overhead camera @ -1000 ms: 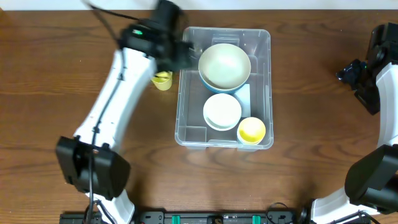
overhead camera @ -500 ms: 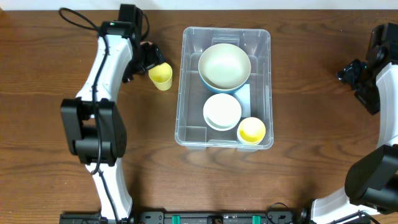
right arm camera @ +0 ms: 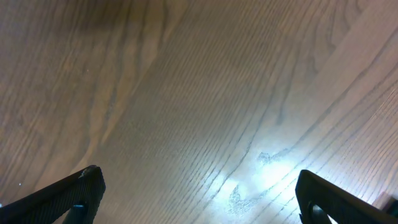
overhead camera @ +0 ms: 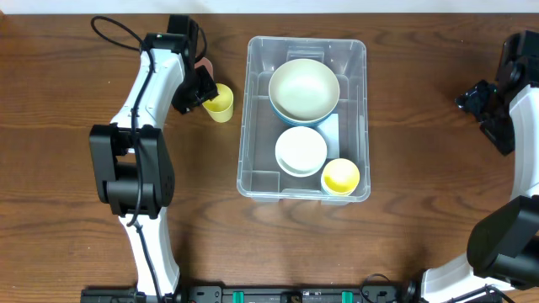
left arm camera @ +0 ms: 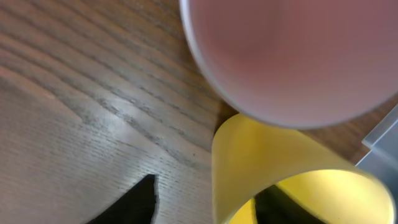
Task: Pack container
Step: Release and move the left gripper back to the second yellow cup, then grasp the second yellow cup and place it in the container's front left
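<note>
Packing is partly done: the container [overhead camera: 243, 126], sitting mid-table, is holding bowls [overhead camera: 303, 88] and a packed cup [overhead camera: 340, 177]. A yellow cup [overhead camera: 220, 103] and a pink cup [left arm camera: 292, 56] are waiting outside. The left gripper [overhead camera: 200, 91] is straddling the yellow cup's wall, jaws apart. The right gripper [right arm camera: 199, 193] is hanging spread over bare table.

The left arm [overhead camera: 150, 88] runs from the bench's near edge towards the far edge, left of centre. Its left gripper [overhead camera: 202, 89] points down, fingers apart. The right arm [overhead camera: 529, 172] hugs the right edge, with the right gripper [overhead camera: 473, 99] spread wide over the bench.
</note>
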Robot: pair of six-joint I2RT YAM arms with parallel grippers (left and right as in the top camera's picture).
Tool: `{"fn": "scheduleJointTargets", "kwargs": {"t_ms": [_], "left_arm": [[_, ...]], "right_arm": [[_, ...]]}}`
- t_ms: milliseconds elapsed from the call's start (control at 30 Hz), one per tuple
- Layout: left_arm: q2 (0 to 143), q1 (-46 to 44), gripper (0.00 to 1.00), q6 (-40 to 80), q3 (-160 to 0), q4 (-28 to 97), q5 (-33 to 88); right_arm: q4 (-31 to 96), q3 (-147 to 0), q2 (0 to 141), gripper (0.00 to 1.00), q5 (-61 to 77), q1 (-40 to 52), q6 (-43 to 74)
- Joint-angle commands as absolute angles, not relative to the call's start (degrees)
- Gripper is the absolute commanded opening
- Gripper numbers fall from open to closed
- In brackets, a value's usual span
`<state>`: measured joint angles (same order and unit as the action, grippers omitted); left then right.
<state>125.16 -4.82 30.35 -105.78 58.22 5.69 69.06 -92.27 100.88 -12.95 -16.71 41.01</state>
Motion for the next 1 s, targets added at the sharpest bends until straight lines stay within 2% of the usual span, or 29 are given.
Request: {"fn": "scheduleJointTargets", "kwargs": {"t_ms": [0, 67, 167, 567, 967], "left_arm": [[125.4, -4.84, 0.38, 30.5, -105.21, 58.63, 5.34], [125.4, -4.84, 0.28, 30.46, -105.21, 58.89, 5.34], [125.4, -4.84, 0.06, 30.3, -105.21, 59.48, 5.39], [120.95, -4.78, 0.06, 27.64, -105.25, 70.19, 7.07], [91.98, -6.59, 0.06, 27.33, -105.32, 75.5, 7.31]], "right_arm": [[68.97, -92.23, 100.62, 0.99, -14.13, -16.86, 41.74], [68.97, -92.23, 100.62, 0.99, -14.13, -16.86, 41.74], [68.97, -92.23, 100.62, 0.99, -14.13, -16.86, 41.74], [68.97, -92.23, 100.62, 0.99, -14.13, -16.86, 41.74], [68.97, -92.23, 100.62, 0.99, -14.13, -16.86, 41.74]]}}
